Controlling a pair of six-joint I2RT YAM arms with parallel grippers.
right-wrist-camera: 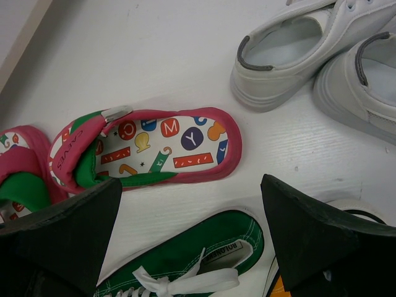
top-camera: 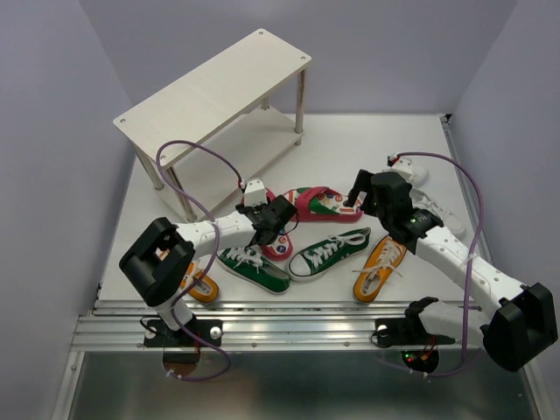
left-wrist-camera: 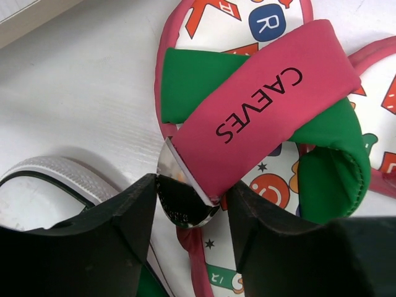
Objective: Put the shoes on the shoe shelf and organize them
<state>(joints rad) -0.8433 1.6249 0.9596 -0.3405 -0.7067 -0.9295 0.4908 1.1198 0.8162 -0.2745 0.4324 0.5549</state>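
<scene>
The left gripper (left-wrist-camera: 192, 204) stands over a pink-red flip-flop (left-wrist-camera: 272, 179) on the white table (left-wrist-camera: 80, 93). Its two black fingers (left-wrist-camera: 117, 223) are partly apart and bracket the end of the crossed pink strap (left-wrist-camera: 260, 105), with a shiny metal tab (left-wrist-camera: 185, 198) showing between them. From the wrist view it is hard to say whether the pads already bear on the strap, so the grip cannot be called made.

The right gripper (right-wrist-camera: 190, 185) hangs wide open and holds nothing, above the second flip-flop (right-wrist-camera: 167, 145) and a green sneaker (right-wrist-camera: 204, 247), with the white sneakers (right-wrist-camera: 291, 55) beyond. The shoe shelf (top-camera: 214, 87) stands at the back left of the table, close to the scattered shoes. No shoe shows on its top board, and the orange sneakers (top-camera: 379, 267) lie toward the near edge, so the job looks barely begun.

The step in hand appears to be lifting this flip-flop by its strap. Done well, it calls for the jaws to pinch the pink band squarely rather than the slippery tab alone. The pinch should be deep enough that the soft sole does not swing or peel out on the lift. A straight rise would clear the other green sneaker (top-camera: 254, 267) lying just beside it. A level carry to the shelf would leave room for its mate alongside.
</scene>
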